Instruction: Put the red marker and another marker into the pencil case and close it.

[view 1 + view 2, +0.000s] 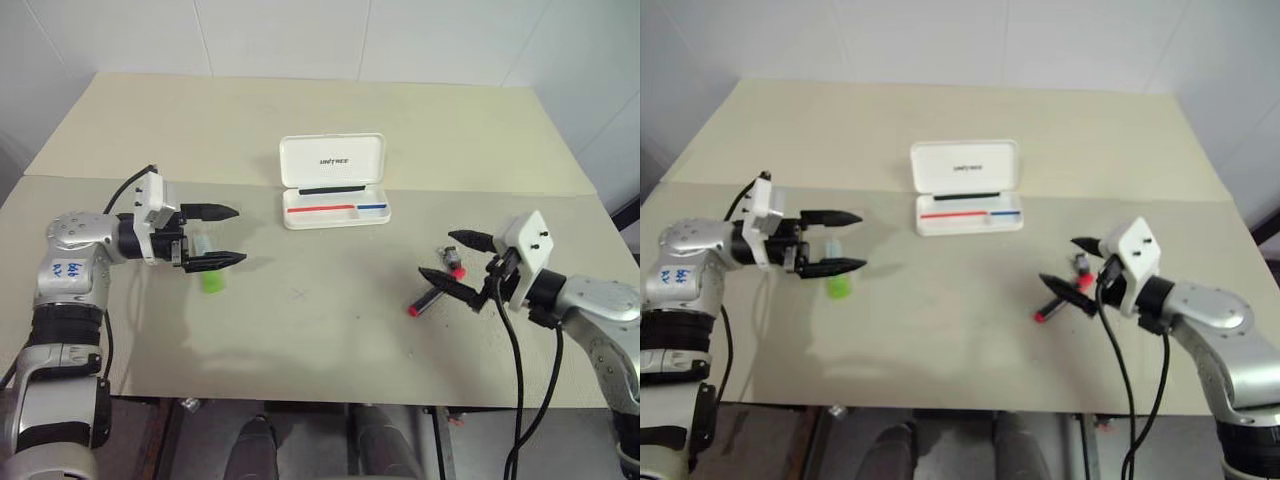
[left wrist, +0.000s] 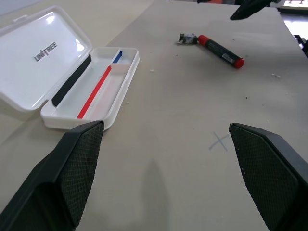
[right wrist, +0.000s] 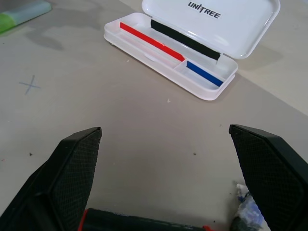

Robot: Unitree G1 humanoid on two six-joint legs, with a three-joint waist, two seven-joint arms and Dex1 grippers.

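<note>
The white pencil case [image 1: 334, 160] lies open at the table's middle back, its lid up and a red and a blue stripe inside. The green highlighter [image 1: 212, 276] lies on the table just under my left gripper [image 1: 238, 236], which hovers open above it. The red marker [image 1: 421, 301] lies at the right, partly beneath my open right gripper [image 1: 436, 253]. In the left wrist view the red marker [image 2: 220, 50] lies far across the table from the case [image 2: 29, 57]. The right wrist view has the marker's barrel [image 3: 139, 224] between the fingers.
A small crumpled grey, white and blue object lies beside the red marker, between the right gripper's fingers. A pencilled cross [image 1: 297, 294] marks the beige table [image 1: 330, 350] at its centre. The table's front edge runs close to me.
</note>
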